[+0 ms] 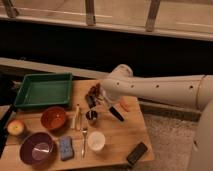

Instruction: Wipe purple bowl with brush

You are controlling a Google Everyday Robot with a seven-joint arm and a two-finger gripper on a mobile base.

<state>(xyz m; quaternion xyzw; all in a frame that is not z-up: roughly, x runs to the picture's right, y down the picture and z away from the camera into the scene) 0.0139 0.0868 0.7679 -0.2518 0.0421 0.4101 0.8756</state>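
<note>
The purple bowl (pixel 36 148) stands at the table's front left corner, upright, with a pale shiny inside. My gripper (pixel 95 99) hangs over the back middle of the table, just right of the green tray, far from the bowl. It is shut on the brush (pixel 116 113), whose black handle sticks out down and to the right below the wrist. The bristle head shows to the left of the gripper.
A green tray (pixel 44 90) sits at the back left. In front of it are an orange-brown bowl (pixel 53 118), an apple (pixel 16 127), a blue sponge (pixel 65 148), a white cup (pixel 95 140), a small dark cup (pixel 91 116), cutlery (pixel 84 135) and a dark block (pixel 136 153).
</note>
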